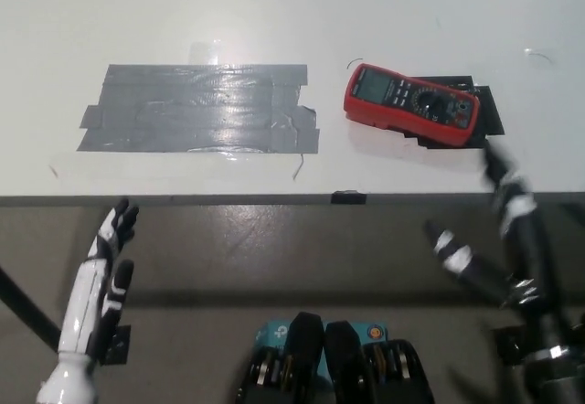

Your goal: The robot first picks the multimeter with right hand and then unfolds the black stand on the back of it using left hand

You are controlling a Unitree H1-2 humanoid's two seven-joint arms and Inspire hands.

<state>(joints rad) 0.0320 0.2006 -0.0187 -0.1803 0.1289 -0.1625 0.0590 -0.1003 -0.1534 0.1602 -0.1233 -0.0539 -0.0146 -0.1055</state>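
The red multimeter (pixel 411 103) lies flat, face up, on a black patch (pixel 485 112) at the right of the white table (pixel 274 11). Nothing holds it. My black right hand (pixel 498 239) reaches up past the table's front edge at the lower right, open, fingers spread, a fingertip close to the multimeter. My white left hand (pixel 96 281) is at the lower left, off the table, open with its fingers pointing up. The stand on the multimeter's back is hidden.
A wide patch of grey tape (pixel 201 109) covers the table's left middle. The table's front edge (pixel 274 199) crosses the picture, with a small black clip (pixel 347 197) on it. Below lies grey floor.
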